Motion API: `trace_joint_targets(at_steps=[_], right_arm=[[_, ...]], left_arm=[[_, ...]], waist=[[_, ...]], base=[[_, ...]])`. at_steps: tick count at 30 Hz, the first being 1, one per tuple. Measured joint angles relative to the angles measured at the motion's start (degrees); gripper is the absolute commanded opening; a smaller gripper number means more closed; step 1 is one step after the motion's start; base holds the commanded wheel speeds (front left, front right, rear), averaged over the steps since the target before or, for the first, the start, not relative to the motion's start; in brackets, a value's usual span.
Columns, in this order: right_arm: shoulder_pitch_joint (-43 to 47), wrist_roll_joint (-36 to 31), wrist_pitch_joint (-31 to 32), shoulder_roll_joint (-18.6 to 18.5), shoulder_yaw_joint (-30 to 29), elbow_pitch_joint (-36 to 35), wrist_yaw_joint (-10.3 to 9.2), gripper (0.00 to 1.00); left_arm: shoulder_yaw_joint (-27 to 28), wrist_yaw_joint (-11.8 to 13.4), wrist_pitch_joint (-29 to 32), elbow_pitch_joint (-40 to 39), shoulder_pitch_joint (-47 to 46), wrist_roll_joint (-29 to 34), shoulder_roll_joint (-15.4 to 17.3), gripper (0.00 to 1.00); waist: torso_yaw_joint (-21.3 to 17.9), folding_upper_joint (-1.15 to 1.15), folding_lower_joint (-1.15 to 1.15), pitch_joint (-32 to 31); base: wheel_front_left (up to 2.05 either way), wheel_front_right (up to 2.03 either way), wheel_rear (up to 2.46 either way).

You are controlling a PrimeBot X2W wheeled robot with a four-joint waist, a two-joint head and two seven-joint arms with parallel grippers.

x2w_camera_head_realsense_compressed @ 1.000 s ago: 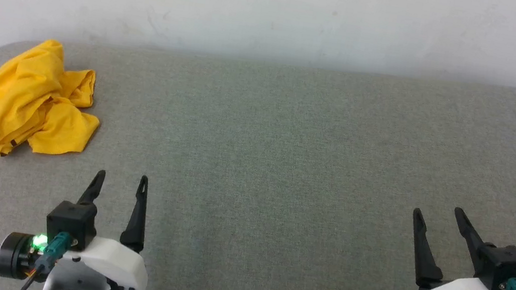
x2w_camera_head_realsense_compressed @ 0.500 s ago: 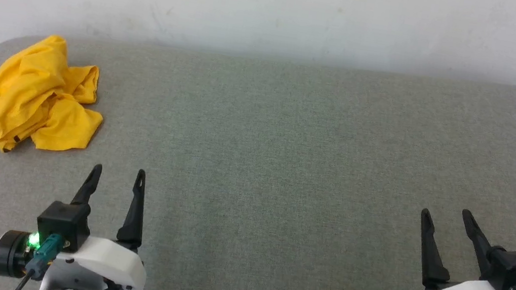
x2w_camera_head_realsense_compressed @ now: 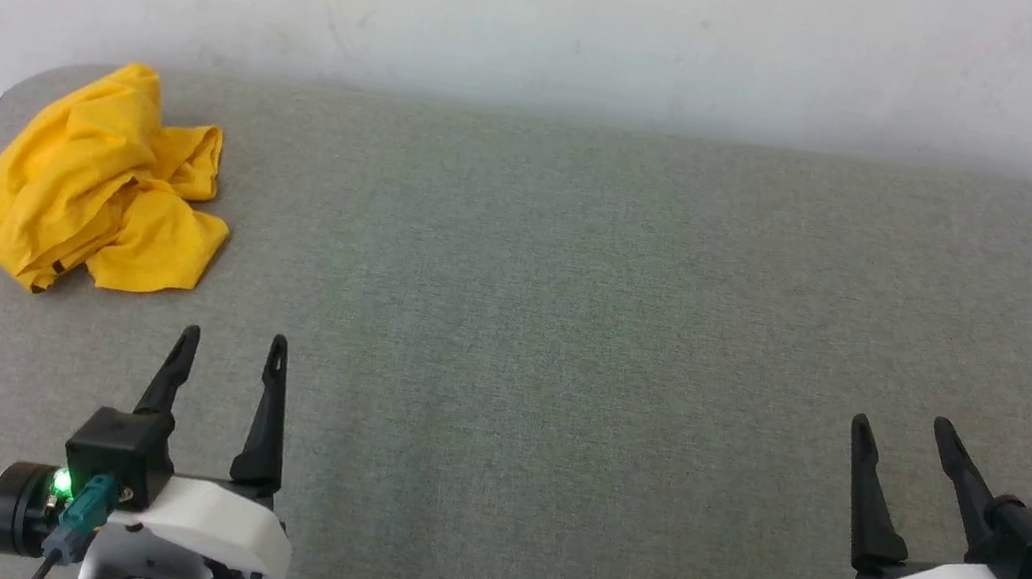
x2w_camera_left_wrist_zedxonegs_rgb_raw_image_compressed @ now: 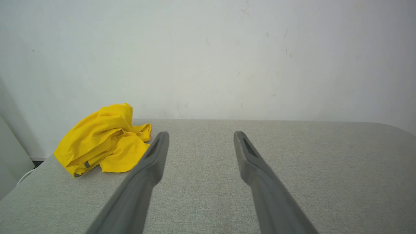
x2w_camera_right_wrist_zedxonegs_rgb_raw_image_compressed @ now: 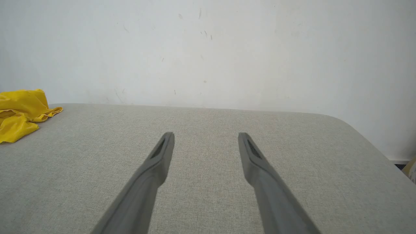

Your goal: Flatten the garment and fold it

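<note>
Two grippers hang spread and empty over the grey table (x2w_camera_head_realsense_compressed: 577, 288): left gripper (x2w_camera_head_realsense_compressed: 233, 336) at seven o'clock, right gripper (x2w_camera_head_realsense_compressed: 900, 421) at five. The crumpled yellow shirt (x2w_camera_head_realsense_compressed: 102, 181) lies untouched at ten o'clock.

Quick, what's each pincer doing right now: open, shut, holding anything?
Left pincer: open, holding nothing, short of the crumpled yellow garment.
Right pincer: open, holding nothing, far from the garment.

Grey fabric table (x2w_camera_head_realsense_compressed: 578, 278) against a white wall (x2w_camera_head_realsense_compressed: 555, 12), crumpled yellow garment (x2w_camera_head_realsense_compressed: 102, 181) at its far left corner, left gripper (x2w_camera_head_realsense_compressed: 231, 346) lower left, fingers spread, empty, right gripper (x2w_camera_head_realsense_compressed: 900, 429) lower right, fingers spread, empty
</note>
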Motion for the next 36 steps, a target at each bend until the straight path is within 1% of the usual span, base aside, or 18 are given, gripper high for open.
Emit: trace_joint_targets(at_steps=[5,16,36], right_arm=[[0.1,0.3,-0.7,0.0,-0.1,0.1,0.0,1.0],[0.5,1.2,-1.9,0.0,-0.2,0.4,0.0,1.0],[1.1,0.9,-4.4,0.0,-0.4,1.9,0.0,1.0]], left_arm=[[-0.1,0.5,-0.4,-0.2,0.4,-0.4,0.0,1.0],[0.0,0.6,-1.9,-0.7,1.0,-1.5,0.0,1.0],[0.2,1.7,-4.3,-1.3,2.3,-3.9,0.0,1.0]], waist=[[1.0,0.0,0.0,-0.1],[4.4,0.0,-0.01,-0.3],[12.4,0.0,-0.01,0.0]], base=[[0.0,0.0,0.0],[0.0,0.0,0.0],[0.0,0.0,0.0]])
